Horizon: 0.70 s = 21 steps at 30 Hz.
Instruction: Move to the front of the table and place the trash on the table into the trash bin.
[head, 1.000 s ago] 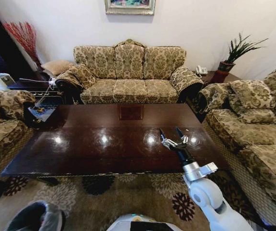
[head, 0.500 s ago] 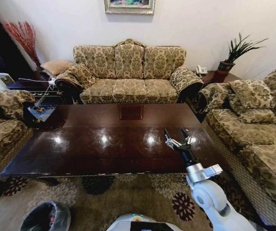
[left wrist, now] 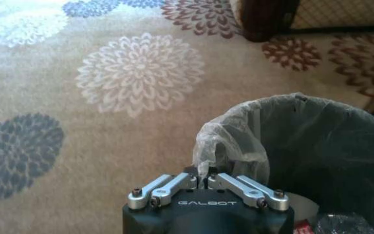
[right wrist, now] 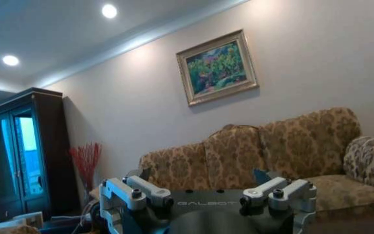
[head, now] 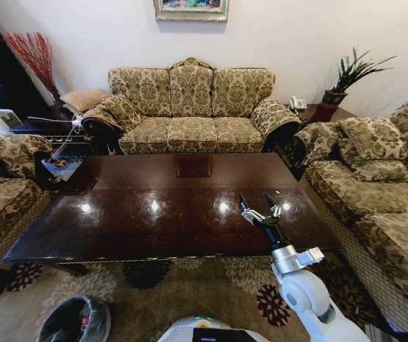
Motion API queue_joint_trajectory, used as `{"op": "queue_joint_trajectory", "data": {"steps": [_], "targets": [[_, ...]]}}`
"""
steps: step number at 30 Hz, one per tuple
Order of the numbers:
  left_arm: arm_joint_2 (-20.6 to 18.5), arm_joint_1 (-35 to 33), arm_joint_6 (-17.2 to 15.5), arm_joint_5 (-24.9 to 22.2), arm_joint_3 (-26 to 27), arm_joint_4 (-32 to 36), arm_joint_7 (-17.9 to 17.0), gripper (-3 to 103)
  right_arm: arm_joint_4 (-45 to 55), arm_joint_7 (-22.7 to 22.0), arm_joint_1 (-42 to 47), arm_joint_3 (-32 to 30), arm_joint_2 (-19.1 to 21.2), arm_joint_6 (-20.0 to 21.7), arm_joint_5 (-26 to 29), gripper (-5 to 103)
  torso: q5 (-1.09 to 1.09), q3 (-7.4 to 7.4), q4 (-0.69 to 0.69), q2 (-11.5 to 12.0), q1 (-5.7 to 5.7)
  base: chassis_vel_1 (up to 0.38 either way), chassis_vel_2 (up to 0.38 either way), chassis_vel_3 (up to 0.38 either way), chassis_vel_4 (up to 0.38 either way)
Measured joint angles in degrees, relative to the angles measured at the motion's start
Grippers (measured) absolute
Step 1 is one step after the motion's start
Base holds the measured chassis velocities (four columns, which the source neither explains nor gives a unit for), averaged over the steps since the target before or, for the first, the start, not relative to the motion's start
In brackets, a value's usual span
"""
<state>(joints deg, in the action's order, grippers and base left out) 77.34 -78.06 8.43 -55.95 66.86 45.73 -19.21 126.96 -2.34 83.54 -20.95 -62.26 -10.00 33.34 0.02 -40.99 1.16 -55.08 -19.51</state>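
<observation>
Pretty fancy living room setup

Patterned gold sofa [head: 191, 107] against the wall under a framed painting [head: 191, 9], potted plant [head: 346, 78] in the corner, floral rug [left wrist: 109, 97] on the floor.

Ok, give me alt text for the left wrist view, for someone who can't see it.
The left gripper, closed on the edge of the plastic bag, holds a dark trash bin above a beige carpet with flower patterns.
</observation>
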Motion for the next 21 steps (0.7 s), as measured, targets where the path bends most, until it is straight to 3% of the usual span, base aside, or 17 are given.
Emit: {"op": "queue_joint_trajectory", "data": {"steps": [10, 15, 17, 21], "targets": [[0.3, 0.8, 0.3, 0.3, 1.0, -2.6, 0.3, 3, 0.0, 1.1, 1.2, -1.3, 0.2, -1.1, 0.5, 100, -0.03, 0.0, 0.01, 0.0, 0.0, 0.094, 0.095, -0.08, -0.08], [0.8, 1.3, -1.6, 0.8, 1.5, -4.1, 0.5, 2, -0.1, 1.3, 2.1, -2.9, 0.6, -1.5, 1.2, 100, 0.01, 0.0, -0.01, 0.0, 0.0, -0.04, -0.04, 0.026, 0.017], [1.0, 1.4, -2.6, 1.7, 1.6, -4.8, -0.3, 13, -0.2, 1.3, 2.1, -3.4, 0.7, -1.5, 1.6, 100, 0.04, 0.0, 0.0, 0.0, 0.0, -0.026, -0.019, 0.01, 0.001], [1.3, 1.5, -3.3, 2.2, 1.9, -5.4, -0.6, 24, -0.3, 1.3, 2.2, -3.9, 0.7, -1.5, 1.8, 100, -0.04, 0.0, 0.0, 0.0, 0.0, 0.0, 0.0, 0.0, 0.0]]}}
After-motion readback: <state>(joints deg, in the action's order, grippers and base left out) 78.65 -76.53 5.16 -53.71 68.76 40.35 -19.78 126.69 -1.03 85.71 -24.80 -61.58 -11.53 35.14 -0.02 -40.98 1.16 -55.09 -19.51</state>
